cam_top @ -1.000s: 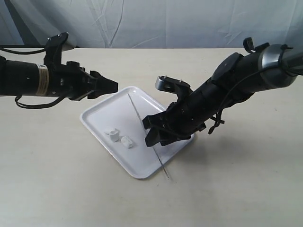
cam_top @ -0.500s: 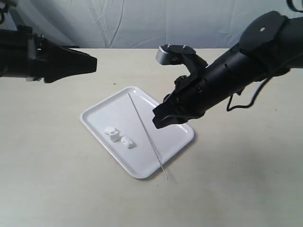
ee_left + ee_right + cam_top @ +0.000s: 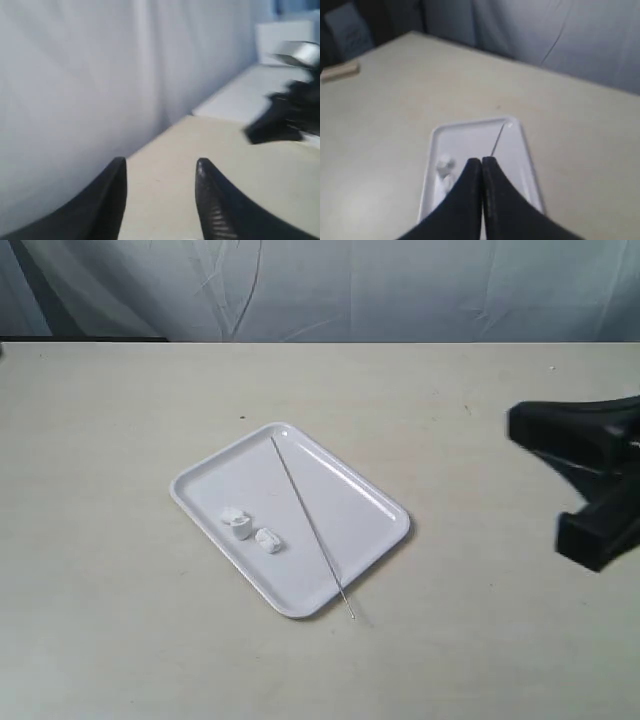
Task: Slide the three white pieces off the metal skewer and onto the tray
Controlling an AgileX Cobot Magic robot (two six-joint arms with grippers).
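The tray (image 3: 372, 502) lies in the middle of the desk (image 3: 120, 640), turned so that one corner points to the far side, where a grey-blue cloth (image 3: 350, 290) hangs. The metal skewer (image 3: 308, 522) lies flat across the tray from the far corner to the near edge. Its near tip passes over the rim and ends just beside the tray on the desk. The white pieces (image 3: 267, 539) are off the skewer and rest on the tray floor on the left of it, close to it but not touching. They make two small lumps near each other. The lump further to the left looks like two pieces touching, but it is too small to be sure. The right hand (image 3: 590, 480) is at the right border of the exterior view, dark and blurred, well apart from the tray. In the right wrist view its fingers (image 3: 472, 172) are pressed together with nothing between them. The left hand (image 3: 160, 162) shows only in the left wrist view. It is spread and empty, with bare desk between its fingers.
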